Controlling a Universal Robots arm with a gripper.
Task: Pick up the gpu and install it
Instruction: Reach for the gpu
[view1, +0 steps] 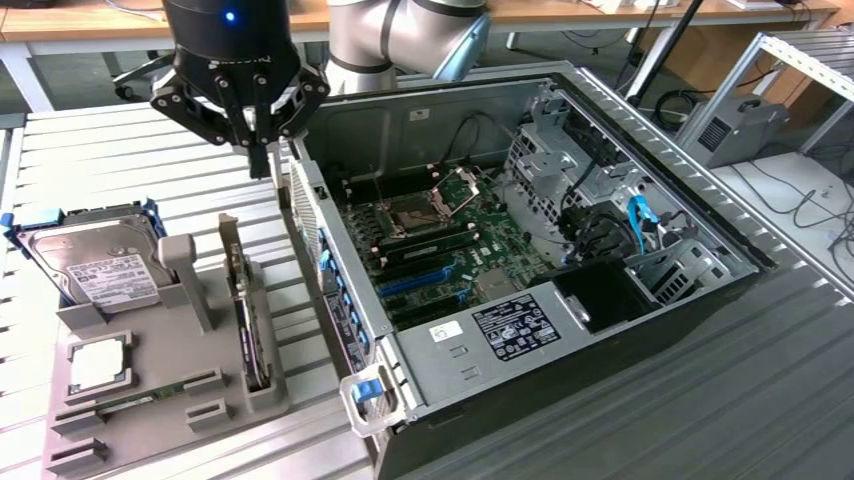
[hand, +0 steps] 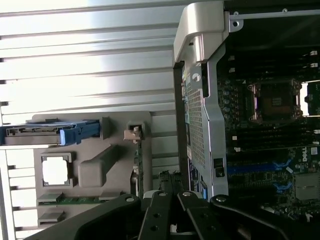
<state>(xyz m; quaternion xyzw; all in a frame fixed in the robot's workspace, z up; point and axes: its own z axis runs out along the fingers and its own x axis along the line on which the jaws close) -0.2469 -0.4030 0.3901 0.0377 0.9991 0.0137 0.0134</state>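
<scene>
Although the end effector (view1: 258, 165) hangs close by, the gpu (view1: 246, 330) has not been picked up. In the exterior view it stands on its long edge in a grey holder (view1: 200, 300) on the slatted surface (view1: 120, 160). Its silver bracket points up at the end nearer the arm. The end effector's fingers are pressed together with nothing between them. They point down above the surface, just beside the open computer case (view1: 441, 355) and short of the card's bracket end, touching neither.

In the wrist view the end effector (hand: 170, 176) looks down past the case's rear wall, with the gpu (hand: 141, 172) edge-on in the holder (hand: 100, 165) just beside that wall. A hard drive (view1: 100, 265) in a blue frame also sits in the holder, apart from the card.

Inside the case the blue slots (view1: 416, 285) on the main board look bare, with no card seated in them. I judge the job to be at its very start: both the pick-up and the fitting are left to do. Nothing in either view shows the card disturbed from its place.
</scene>
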